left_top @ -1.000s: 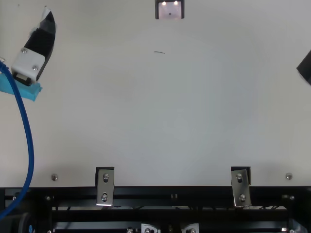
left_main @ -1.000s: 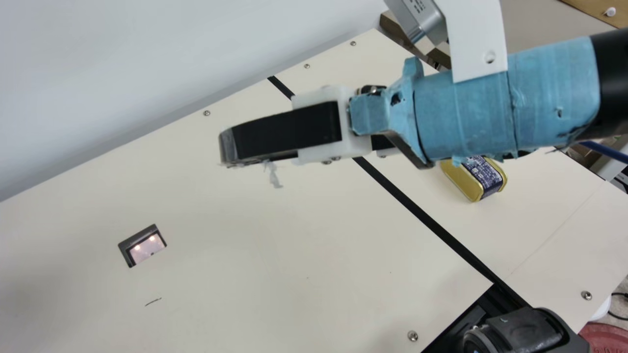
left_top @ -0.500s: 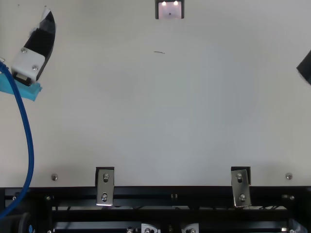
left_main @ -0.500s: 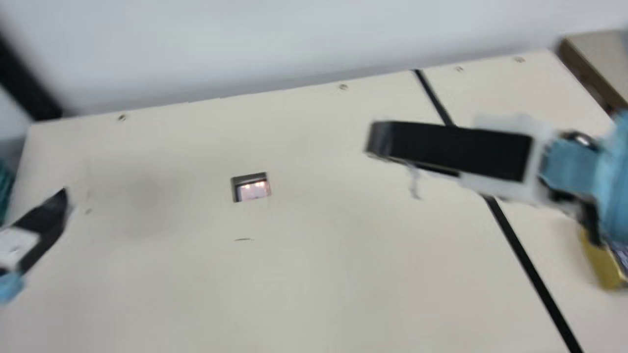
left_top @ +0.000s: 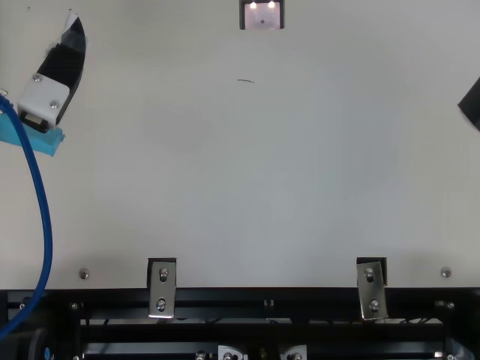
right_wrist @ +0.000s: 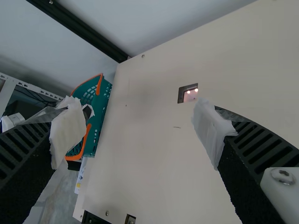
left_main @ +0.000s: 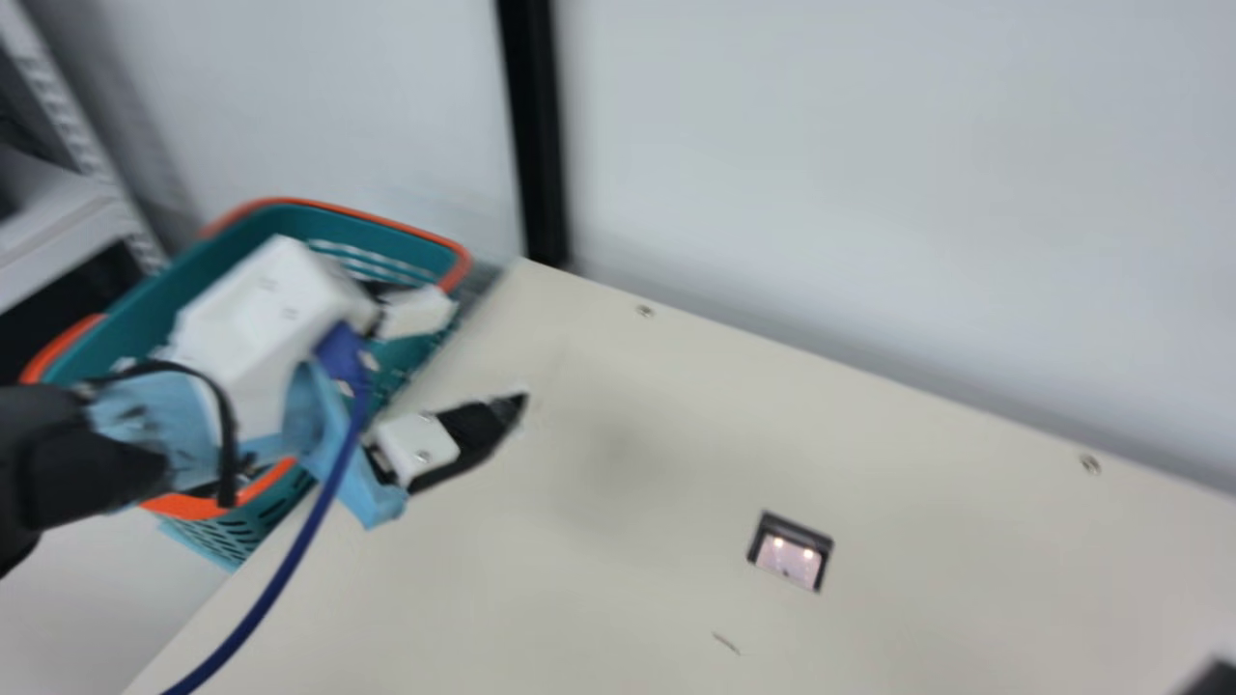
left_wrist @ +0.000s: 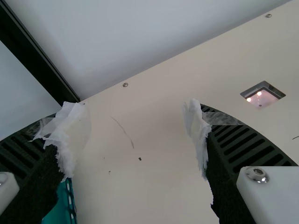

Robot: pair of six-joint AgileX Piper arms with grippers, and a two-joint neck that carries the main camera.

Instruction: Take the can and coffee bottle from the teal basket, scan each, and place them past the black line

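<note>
Main camera swings left, bringing teal basket [left_main: 333, 226] beside counter [left_main: 599, 598] into its view. Left end effector [left_wrist: 133, 123] and right end effector [right_wrist: 135, 123]: spread, empty, unmoved. Can't tell if can or coffee bottle is inside basket. Next pick is probably there.

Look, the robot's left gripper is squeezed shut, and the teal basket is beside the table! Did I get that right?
Not quite: the left gripper is open. The left wrist view shows its two fingers wide apart. The teal basket is beside the table, just as you said.
</note>
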